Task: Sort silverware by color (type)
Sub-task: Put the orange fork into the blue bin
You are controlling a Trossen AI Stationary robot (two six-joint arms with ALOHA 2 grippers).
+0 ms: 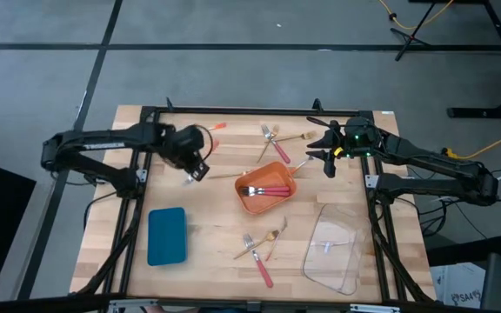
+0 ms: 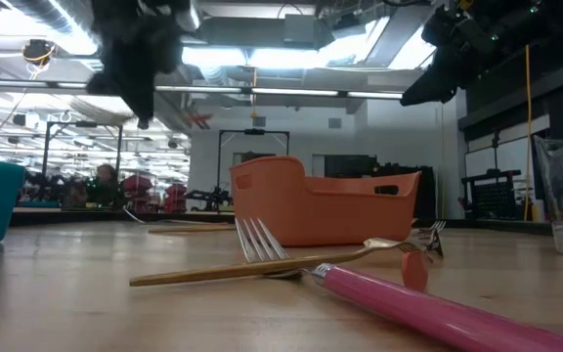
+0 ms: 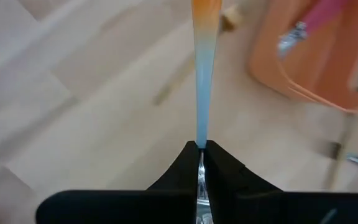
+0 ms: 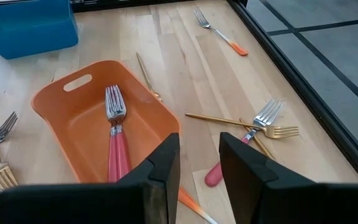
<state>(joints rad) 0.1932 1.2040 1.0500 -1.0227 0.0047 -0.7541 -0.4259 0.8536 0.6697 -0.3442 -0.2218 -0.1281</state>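
Sorting step: orange-handled fork (image 3: 202, 74) was held clamped in left gripper (image 3: 201, 163), lifted clear.
Next move: matching tray judged required.
Right gripper (image 4: 199, 163): jaws apart, empty.

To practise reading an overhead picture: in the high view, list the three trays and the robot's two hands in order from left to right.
Blue tray → left hand, shut on an orange-handled fork → orange tray → right hand, open above the table → clear tray.
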